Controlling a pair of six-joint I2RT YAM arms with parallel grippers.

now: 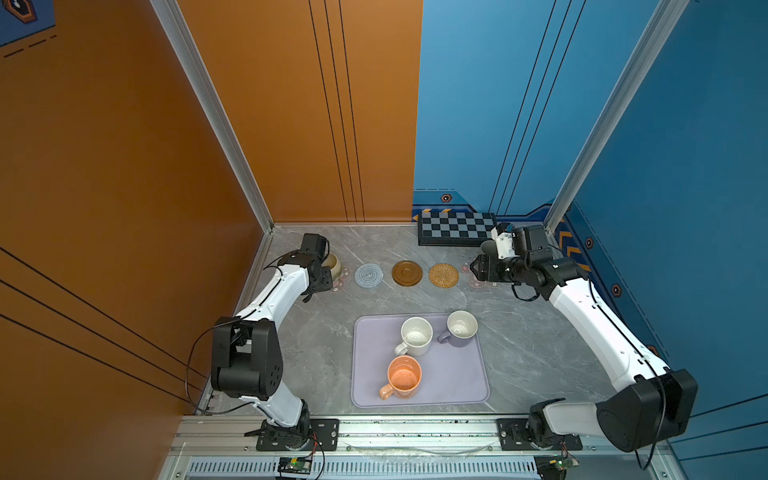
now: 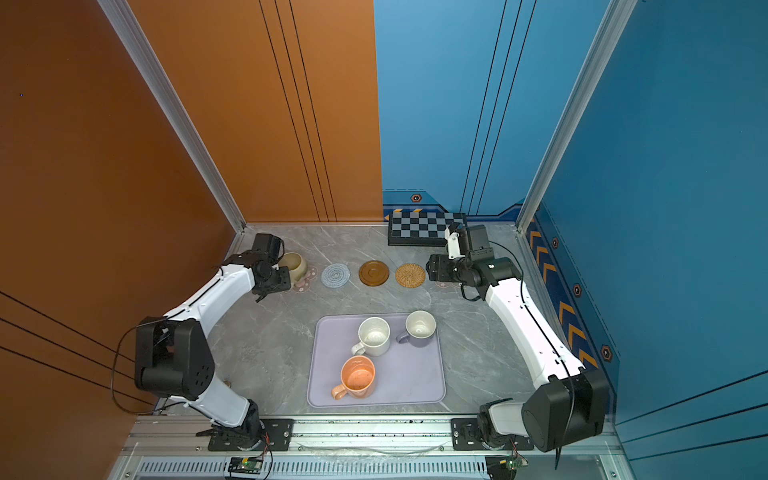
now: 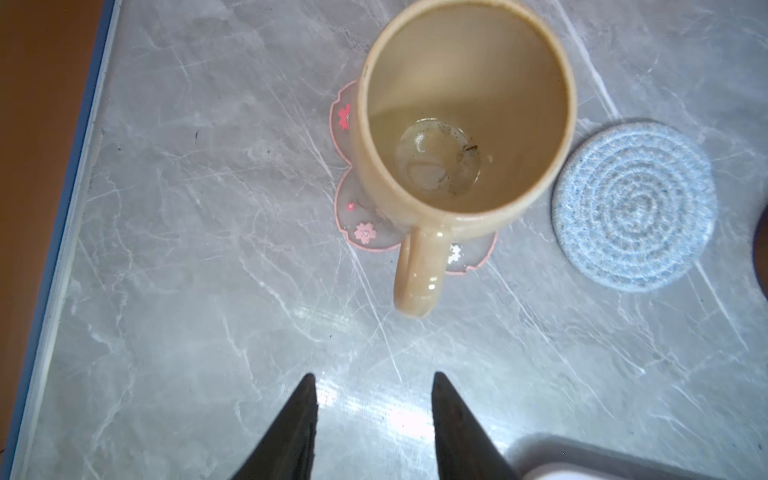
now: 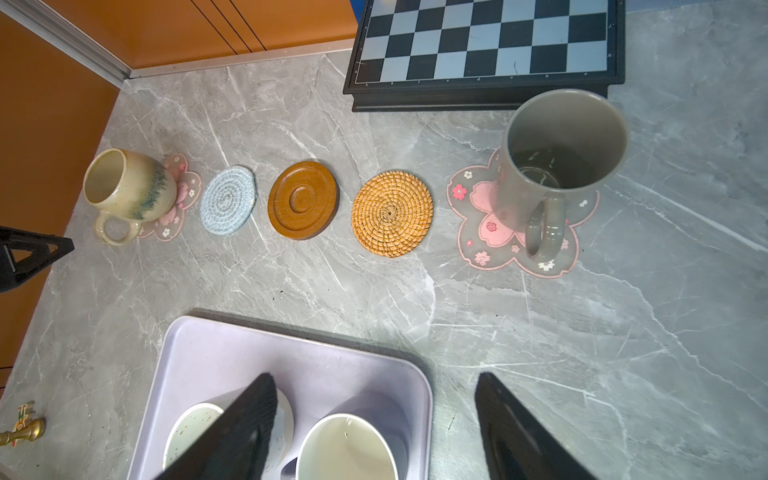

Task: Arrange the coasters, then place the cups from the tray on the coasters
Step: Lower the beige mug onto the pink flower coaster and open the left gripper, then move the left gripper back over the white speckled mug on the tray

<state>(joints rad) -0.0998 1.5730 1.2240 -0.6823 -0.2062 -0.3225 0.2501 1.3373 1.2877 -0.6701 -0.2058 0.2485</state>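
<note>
Left of both top views: the beige cup point(image 2: 294, 266) stands upright on the left pink coaster point(image 3: 365, 232), off-centre, handle overhanging the table.
Left gripper point(image 3: 374, 376): fingers apart, nothing between them, short of the handle.

Along the row, the blue-grey coaster point(image 1: 369, 275), brown disc point(image 1: 407, 273) and rattan coaster point(image 1: 443, 275) are all 3 bare.

Right end: grey cup point(image 4: 565, 137) on the right pink coaster point(image 4: 473, 208).
Right gripper point(image 4: 374, 375): fingers wide apart, empty.

Tray point(image 1: 453, 374), lower centre, holds 3 cups: speckled white cup point(image 1: 416, 336), lavender cup point(image 1: 460, 328), orange cup point(image 1: 403, 376).

Judgement: 2 of 5 placed. Next, the left arm stays by the beige cup and closes its gripper.

The top views mostly hide the grey cup behind the right arm — only the right wrist view shows it seated.
</note>
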